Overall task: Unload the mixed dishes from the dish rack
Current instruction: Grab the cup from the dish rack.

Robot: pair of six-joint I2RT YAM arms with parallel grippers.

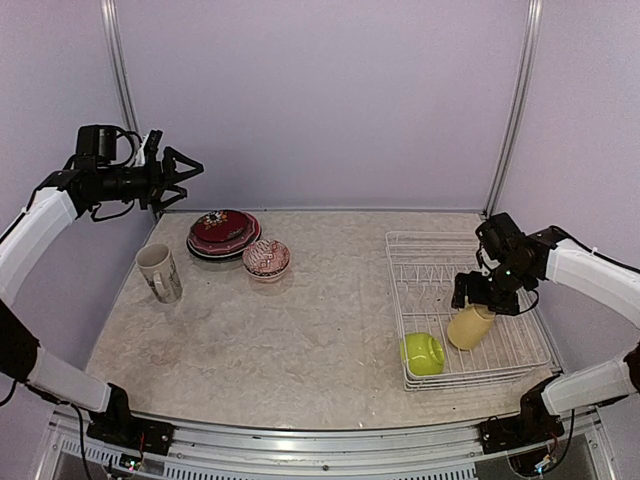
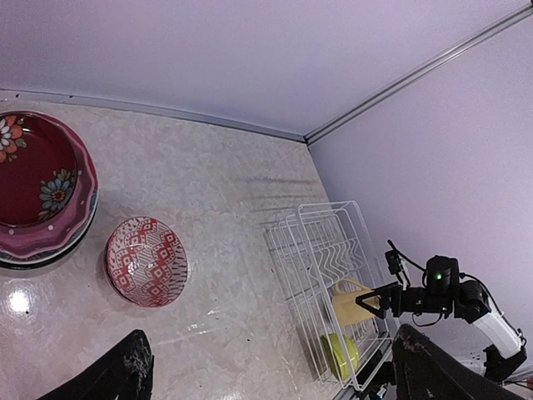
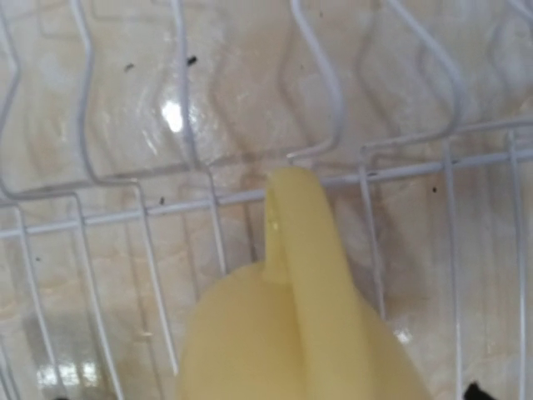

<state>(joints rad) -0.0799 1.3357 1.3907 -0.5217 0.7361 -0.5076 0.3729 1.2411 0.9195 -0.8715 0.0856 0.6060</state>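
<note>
pale marbled table (image 1: 300, 330) between lavender walls, with the dish rack (image 1: 432, 238) at the right side. the right arm reaches in from the right edge, elbow bent and wrist tipped down over the rack. the right gripper (image 1: 478, 303) is open around the upper end of the yellow mug (image 1: 470, 328), which rests tilted in the rack. in the right wrist view the mug's handle faces the camera with the wires close behind it. the lime-green bowl (image 1: 423, 353) lies in the rack's near corner, just beside the mug. the left arm is raised high at the left wall, forearm level. the left gripper (image 1: 186, 180) is spread wide and empty, well above the cream mug (image 1: 160, 272), the stacked plates (image 1: 222, 235) and the red-patterned bowl (image 1: 266, 258) on the table.
</note>
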